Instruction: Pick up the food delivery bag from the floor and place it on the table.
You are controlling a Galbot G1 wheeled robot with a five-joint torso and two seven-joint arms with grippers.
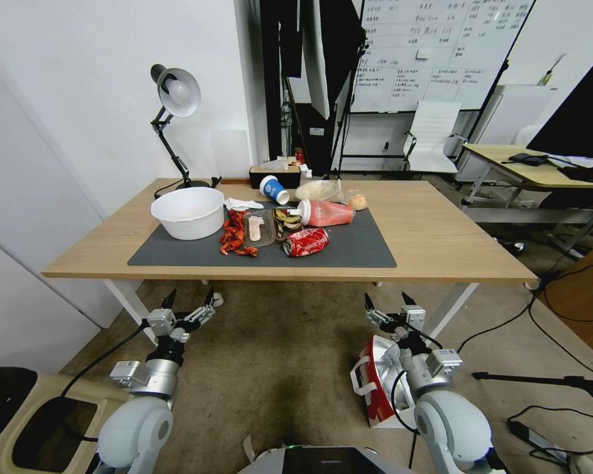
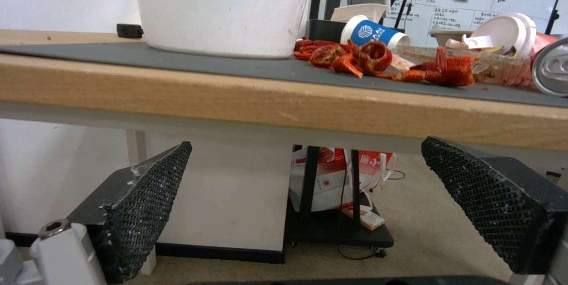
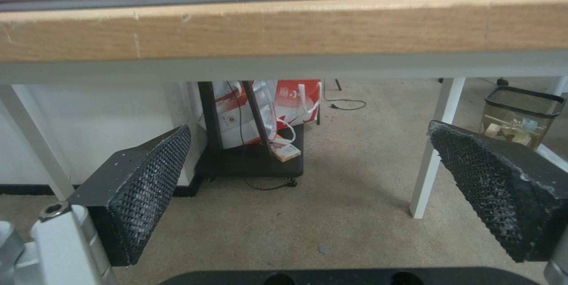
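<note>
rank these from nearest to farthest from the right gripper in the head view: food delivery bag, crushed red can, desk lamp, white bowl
1. food delivery bag, on the floor right under the right gripper, whose jaws are open
2. crushed red can, on the mat near the table's front edge
3. white bowl, on the mat's left end
4. desk lamp, at the table's far left corner

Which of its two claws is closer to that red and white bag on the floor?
The right claw: it hangs open just above the boxy red-and-white foil-lined bag. The left claw, also open, is far across the floor.
</note>
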